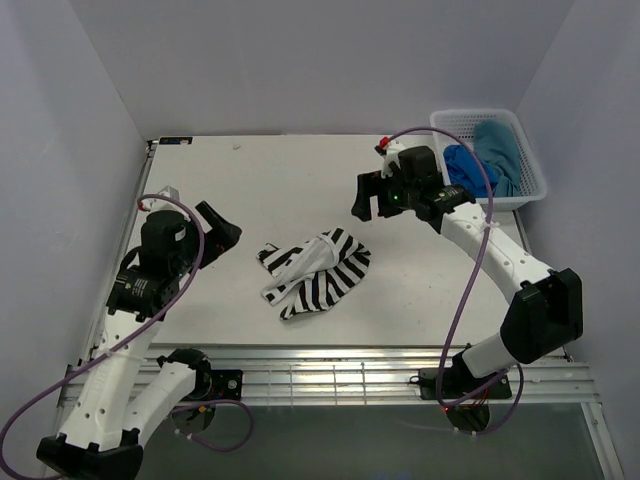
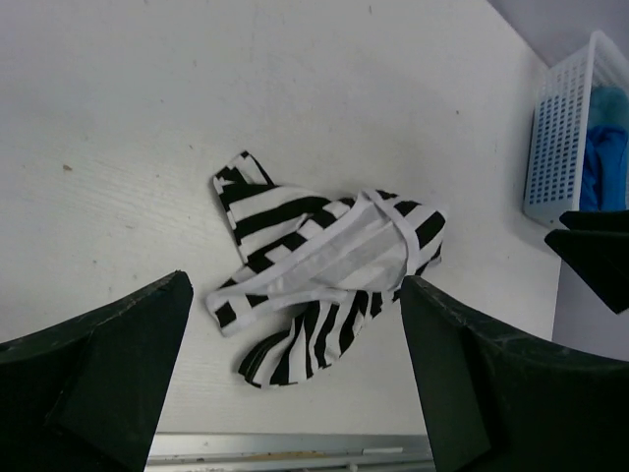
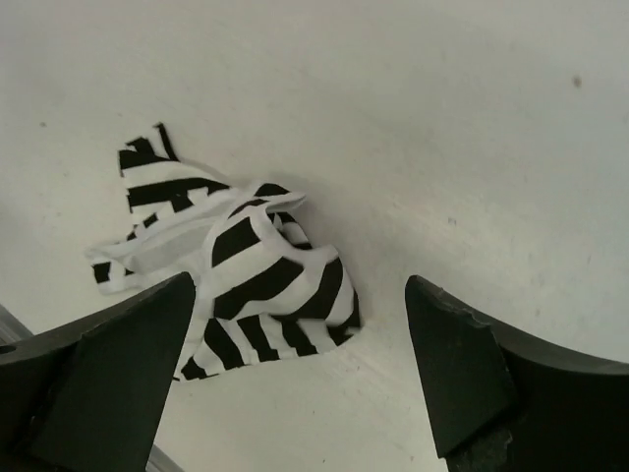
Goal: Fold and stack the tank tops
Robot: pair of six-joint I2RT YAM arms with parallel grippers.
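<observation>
Striped top (image 1: 316, 272) — right end effector (image 1: 373, 204) aloft

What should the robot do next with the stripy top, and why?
Probably lower the right tool onto the striped tank top and pinch an edge, to start spreading it flat. The top lies bunched up on the table, not yet folded. The right tool and the left tool both hang open, holding nothing.

No readable text, label, brand or number anywhere; none on the striped tank top (image 1: 318, 272)
</observation>
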